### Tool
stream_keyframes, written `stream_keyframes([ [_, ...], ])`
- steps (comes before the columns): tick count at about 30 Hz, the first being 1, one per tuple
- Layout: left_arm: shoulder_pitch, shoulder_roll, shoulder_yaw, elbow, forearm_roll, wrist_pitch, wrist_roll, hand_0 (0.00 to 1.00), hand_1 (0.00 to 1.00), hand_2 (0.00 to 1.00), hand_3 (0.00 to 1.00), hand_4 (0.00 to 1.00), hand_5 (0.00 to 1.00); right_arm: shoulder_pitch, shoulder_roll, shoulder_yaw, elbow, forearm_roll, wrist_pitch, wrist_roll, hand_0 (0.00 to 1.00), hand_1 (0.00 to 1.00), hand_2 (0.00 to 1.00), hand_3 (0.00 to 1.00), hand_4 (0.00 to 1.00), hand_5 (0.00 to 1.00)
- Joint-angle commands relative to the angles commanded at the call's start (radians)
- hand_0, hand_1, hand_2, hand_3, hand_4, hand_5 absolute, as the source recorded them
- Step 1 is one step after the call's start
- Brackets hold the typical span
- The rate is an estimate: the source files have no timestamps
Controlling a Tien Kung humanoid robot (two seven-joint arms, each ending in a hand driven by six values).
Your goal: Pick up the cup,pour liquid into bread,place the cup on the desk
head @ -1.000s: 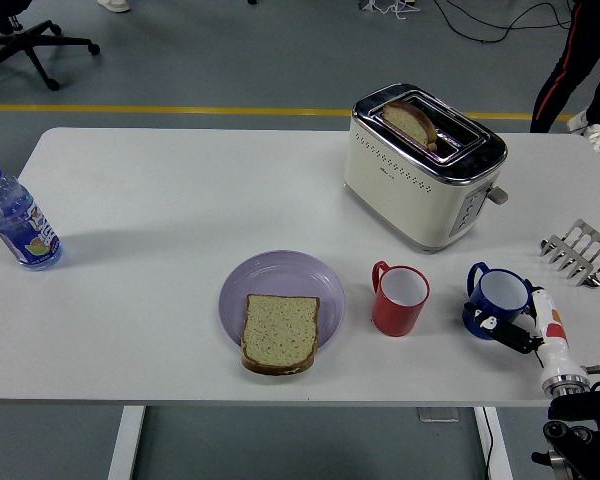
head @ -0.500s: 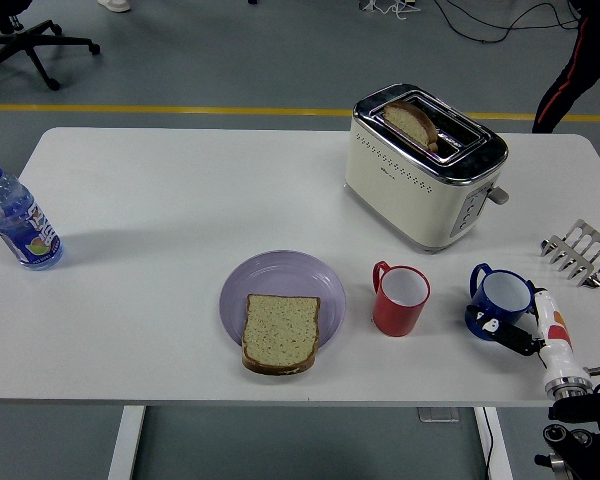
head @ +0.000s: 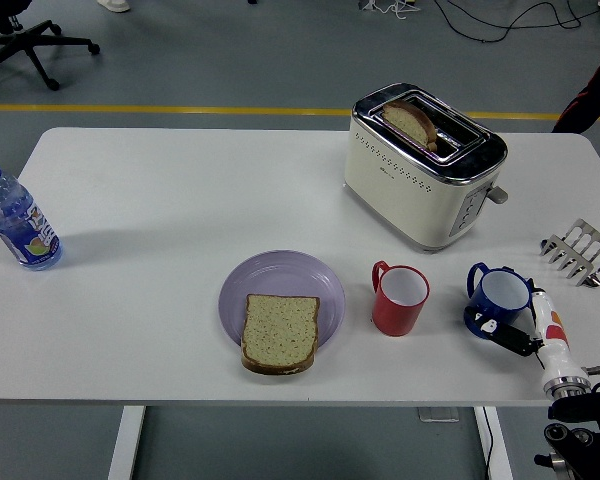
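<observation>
A blue cup (head: 502, 298) with a white inside stands upright near the table's right front corner. My right hand (head: 528, 336) comes in from the lower right corner and lies against the cup's near right side; the hand is in plain view. A red cup (head: 400, 299) stands upright to the left of the blue one. A slice of bread (head: 280, 332) lies on the front part of a purple plate (head: 280, 278). My left arm is out of view.
A cream toaster (head: 423, 166) with a slice in its slot stands at the back right. A metal toast rack (head: 580, 251) sits at the right edge. A water bottle (head: 16, 220) stands at the far left. A person's leg (head: 598, 100) shows at the top right.
The person's leg at the top right has moved further right, almost out of the picture. My right hand and the blue cup have barely shifted.
</observation>
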Motion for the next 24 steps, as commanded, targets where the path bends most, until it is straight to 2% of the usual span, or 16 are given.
stream_keyframes([
  [5, -0.002, 0.0, 0.004, 0.0, -0.006, 0.0, -0.001, 0.682, 0.748, 0.767, 0.66, 0.415, 0.998, 0.0, 0.0, 0.01, 0.008, 0.028, -0.02, 0.041, 0.92, 0.865, 0.973, 0.998, 0.929, 0.186],
  [14, -0.005, 0.0, 0.0, 0.0, -0.001, 0.0, -0.001, 0.682, 0.748, 0.767, 0.66, 0.415, 0.998, -0.015, -0.007, 0.028, 0.038, 0.03, -0.014, 0.048, 0.926, 0.866, 0.973, 0.998, 0.933, 0.19],
  [22, -0.006, 0.0, 0.003, 0.0, -0.005, 0.001, -0.003, 0.681, 0.747, 0.766, 0.66, 0.416, 0.998, -0.041, -0.017, 0.039, 0.099, 0.015, -0.009, 0.043, 0.929, 0.86, 0.97, 0.998, 0.946, 0.199],
  [24, -0.006, 0.001, 0.001, 0.0, -0.003, 0.001, -0.003, 0.681, 0.747, 0.766, 0.66, 0.416, 0.998, -0.053, -0.02, 0.048, 0.143, 0.01, -0.013, 0.043, 0.929, 0.86, 0.97, 0.998, 0.946, 0.199],
])
